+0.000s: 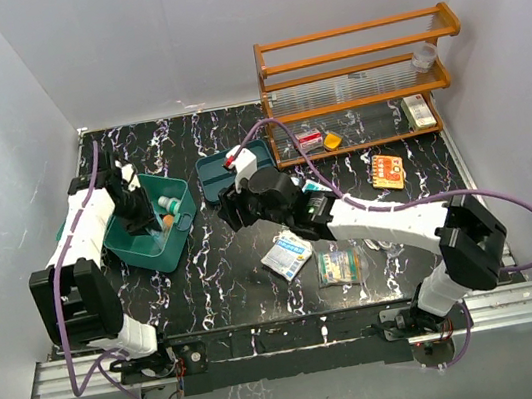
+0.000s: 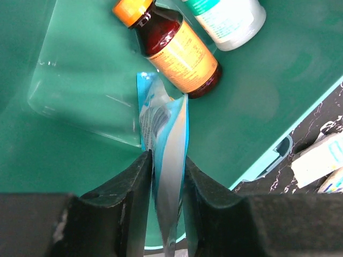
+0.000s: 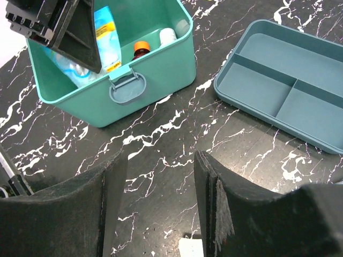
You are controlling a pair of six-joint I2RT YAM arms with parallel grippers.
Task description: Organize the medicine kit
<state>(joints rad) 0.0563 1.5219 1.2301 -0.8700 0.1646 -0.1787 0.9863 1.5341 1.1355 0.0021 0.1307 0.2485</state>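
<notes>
**Left hand opening around a sachet inside the medicine kit; right hand released over the desk**

The left hand (image 2: 167, 160) reaches down into the open teal-green medicine kit (image 3: 161, 64). Its two fingers (image 2: 134, 187) are opening around a flat blue-and-white sachet (image 2: 165, 123), which stands on edge between them. Just beyond the fingertips, a brown bottle (image 2: 179, 53) with an orange cap and orange label lies on its side on the kit floor, its base touching the sachet's far end. A white bottle (image 2: 230, 19) with a teal cap lies beside it, farther from the hand.

The right hand (image 3: 159, 155) hangs above the black marbled desk (image 3: 214, 134) with its fingers spread and nothing between them. The kit sits ahead and to this hand's left, its front latch (image 3: 127, 88) turned toward the hand. A shallow blue-teal divided tray (image 3: 289, 91) lies ahead and to its right, apart from the kit. An orange wooden rack (image 1: 354, 54) stands beyond the tray, at the far edge of the desk.
</notes>
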